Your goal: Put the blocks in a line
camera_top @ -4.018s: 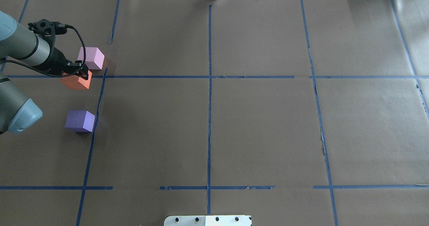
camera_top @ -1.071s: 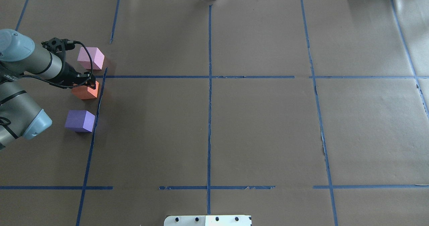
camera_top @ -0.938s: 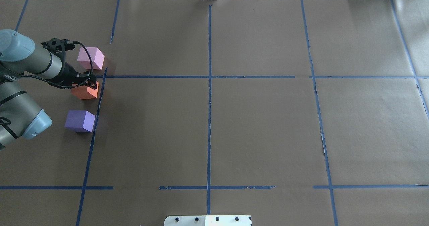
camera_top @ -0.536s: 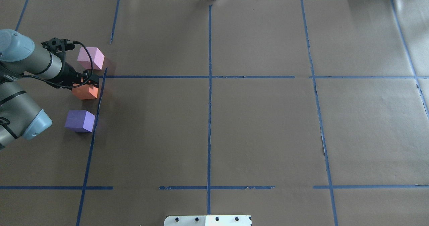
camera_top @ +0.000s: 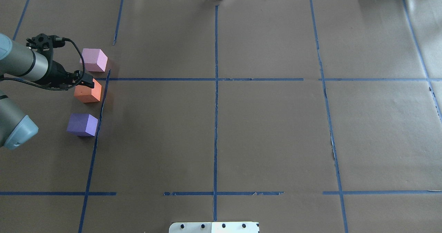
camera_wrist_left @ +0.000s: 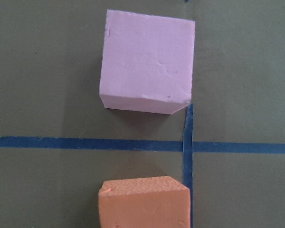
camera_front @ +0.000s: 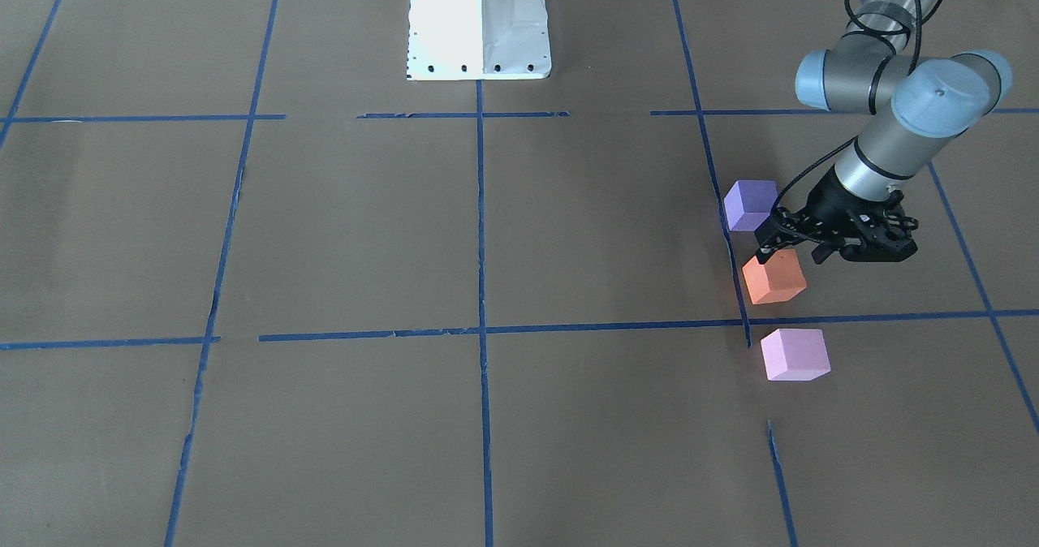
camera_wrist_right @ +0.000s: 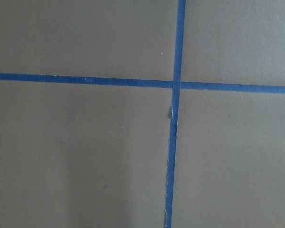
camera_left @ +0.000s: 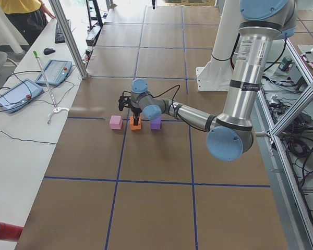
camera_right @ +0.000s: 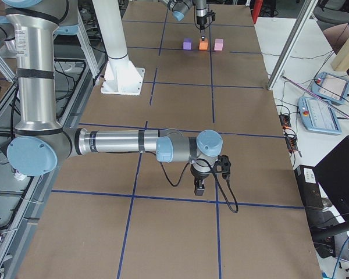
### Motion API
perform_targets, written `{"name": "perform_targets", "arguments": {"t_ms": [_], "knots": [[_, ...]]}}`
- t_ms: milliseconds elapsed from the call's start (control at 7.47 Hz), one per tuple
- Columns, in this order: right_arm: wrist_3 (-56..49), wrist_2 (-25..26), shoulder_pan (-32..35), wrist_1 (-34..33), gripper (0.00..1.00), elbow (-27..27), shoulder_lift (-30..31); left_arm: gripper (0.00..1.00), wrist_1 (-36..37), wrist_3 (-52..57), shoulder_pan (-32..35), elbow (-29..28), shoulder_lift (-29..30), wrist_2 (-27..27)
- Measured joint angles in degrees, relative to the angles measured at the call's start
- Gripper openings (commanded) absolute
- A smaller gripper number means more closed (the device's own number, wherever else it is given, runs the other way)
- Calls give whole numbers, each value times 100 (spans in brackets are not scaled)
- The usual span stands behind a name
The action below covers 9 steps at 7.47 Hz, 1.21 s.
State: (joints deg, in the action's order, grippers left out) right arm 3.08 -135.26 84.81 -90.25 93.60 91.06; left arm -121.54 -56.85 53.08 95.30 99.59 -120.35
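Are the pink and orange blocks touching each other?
No, in the left wrist view the pink block and the orange block sit apart, with a blue tape line crossing the gap between them.

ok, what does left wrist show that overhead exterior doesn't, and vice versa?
Only left wrist: a close-up of the tops of the pink block and orange block, with surface dents visible; no fingers in frame.
Only overhead: the purple block, the left gripper at the orange block, and all three blocks in a rough column.
Both: pink and orange blocks apart, on opposite sides of a blue tape line.
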Motion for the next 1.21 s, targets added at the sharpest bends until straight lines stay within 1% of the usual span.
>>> {"name": "perform_targets", "arguments": {"t_ms": [134, 402, 536, 670, 804, 1071, 1205], "knots": [[0, 0, 0, -1, 100, 0, 0, 100, 182, 16, 167, 269, -73, -12], [0, 0, 0, 3, 100, 0, 0, 100, 906, 209, 688, 840, -62, -61], [0, 0, 0, 1, 100, 0, 0, 100, 1219, 450, 913, 986, -32, -105], [0, 0, 0, 2, 100, 0, 0, 100, 1367, 818, 1044, 1028, -34, -195], [0, 0, 0, 5, 100, 0, 0, 100, 1435, 1462, 1231, 944, -55, -408], [0, 0, 0, 7, 100, 0, 0, 100, 1759, 3085, 1992, 599, -78, -1036], [0, 0, 0, 8, 100, 0, 0, 100, 2113, 3957, 2411, 479, -83, -1199]]}}
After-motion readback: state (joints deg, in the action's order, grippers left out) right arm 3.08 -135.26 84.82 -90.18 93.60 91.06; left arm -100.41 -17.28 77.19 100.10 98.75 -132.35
